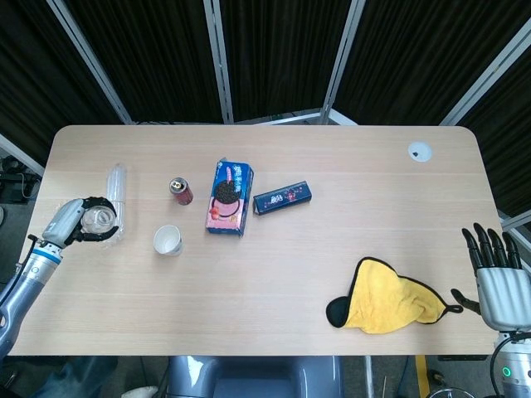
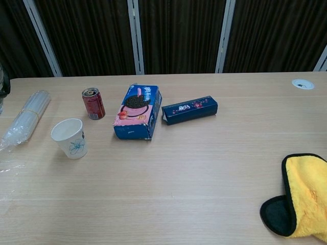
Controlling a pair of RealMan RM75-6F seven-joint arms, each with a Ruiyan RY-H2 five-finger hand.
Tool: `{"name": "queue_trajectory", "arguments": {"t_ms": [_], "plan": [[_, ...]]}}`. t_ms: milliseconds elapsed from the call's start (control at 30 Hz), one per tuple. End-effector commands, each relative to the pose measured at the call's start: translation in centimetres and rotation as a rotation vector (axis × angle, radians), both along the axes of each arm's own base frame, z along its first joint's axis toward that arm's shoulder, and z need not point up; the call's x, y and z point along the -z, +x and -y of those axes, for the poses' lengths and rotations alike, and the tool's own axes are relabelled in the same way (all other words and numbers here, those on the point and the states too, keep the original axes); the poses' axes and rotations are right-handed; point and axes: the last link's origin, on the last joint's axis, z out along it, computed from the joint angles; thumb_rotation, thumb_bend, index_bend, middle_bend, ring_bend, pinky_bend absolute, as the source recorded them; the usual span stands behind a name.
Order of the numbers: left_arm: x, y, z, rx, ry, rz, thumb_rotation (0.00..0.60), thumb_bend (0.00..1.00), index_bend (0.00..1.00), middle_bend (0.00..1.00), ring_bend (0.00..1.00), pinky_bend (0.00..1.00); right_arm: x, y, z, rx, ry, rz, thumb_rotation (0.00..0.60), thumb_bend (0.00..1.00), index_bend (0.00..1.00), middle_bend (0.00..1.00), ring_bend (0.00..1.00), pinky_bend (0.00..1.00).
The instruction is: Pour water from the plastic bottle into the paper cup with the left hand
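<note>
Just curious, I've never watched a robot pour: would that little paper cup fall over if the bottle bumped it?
Probably, yes. The paper cup looks thin-walled and empty, so likely very light. It narrows toward its base, which makes tipping easier. Once on its side it would likely roll in a curve across the smooth table.

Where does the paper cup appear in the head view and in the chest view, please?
Head view: the paper cup stands left of centre on the table, below the red can.
Chest view: the paper cup is at the left, in front of the red can.
Shared landmark: the blue cookie box lies to the right of the cup in both.
</note>
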Motion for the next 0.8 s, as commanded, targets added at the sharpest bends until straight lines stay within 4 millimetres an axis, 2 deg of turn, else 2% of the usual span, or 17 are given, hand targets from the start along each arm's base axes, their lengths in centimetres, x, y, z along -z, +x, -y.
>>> {"name": "queue_trajectory", "arguments": {"t_ms": [33, 233, 633, 800], "plan": [[0.8, -0.8, -0.7, 0.02, 0.011, -0.131, 0.6, 0.39, 0.67, 0.53, 0.36, 0.36, 0.1, 0.0, 0.1, 0.002, 0.0, -0.003, 0.6, 0.0, 0.0, 0.0, 0.0, 0.0], [2.2, -0.8, -2.3, 0.069, 0.023, -0.273, 0.6, 0.37, 0.67, 0.53, 0.36, 0.36, 0.1, -0.3, 0.2, 0.012, -0.008, -0.02, 0.6, 0.0, 0.0, 0.0, 0.0, 0.0], [5.0, 0.1, -4.4, 0.135, -0.028, -0.402, 0.6, 0.38, 0.66, 0.53, 0.36, 0.36, 0.6, -0.6, 0.6, 0.046, -0.018, -0.056, 0.6, 0.0, 0.0, 0.0, 0.0, 0.0], [5.4, 0.5, -5.4, 0.161, -0.032, -0.459, 0.6, 0.37, 0.66, 0.53, 0.36, 0.36, 0.7, -0.9, 0.8, 0.063, -0.025, -0.068, 0.6, 0.0, 0.0, 0.0, 0.0, 0.0]]}}
